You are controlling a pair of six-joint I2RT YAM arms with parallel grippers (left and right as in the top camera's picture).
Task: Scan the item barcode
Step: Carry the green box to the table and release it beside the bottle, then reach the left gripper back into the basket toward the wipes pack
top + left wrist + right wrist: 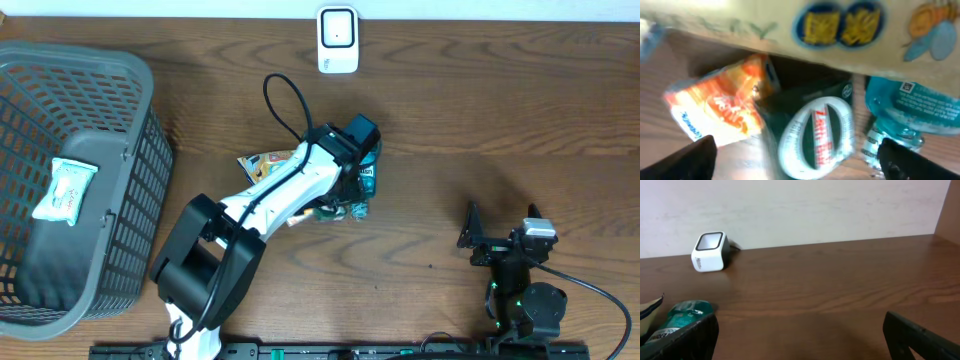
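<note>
The wooden table (480, 110) fills the overhead view. A grey basket (150, 170) takes the left edge, with 1 pale packet (64, 190) lying inside it.

The left arm (270, 195) reaches from the bottom edge up to the centre of the frame, over a pile of 3 packets and a bottle. The right arm (520, 280) sits folded at lower right, well apart from the pile.

In the left wrist view, the left gripper (800, 160) hangs over the pile with its 2 fingers at the lower corners of the frame, spread wide and gripping nothing. The right gripper (800, 335) is likewise spread wide and empty, over bare table.

In the pile, a beige packet (850, 35) runs across the top of the left wrist view. Below it lie a green packet (815, 130) at centre, an orange packet (720, 107) on the left and a teal bottle (910, 105) on the right, which shows a small code square (906, 87). The view is blurred, so the print is hard to read.

The white scanner (338, 40) stands at top centre of the overhead view, well apart from the pile.
</note>
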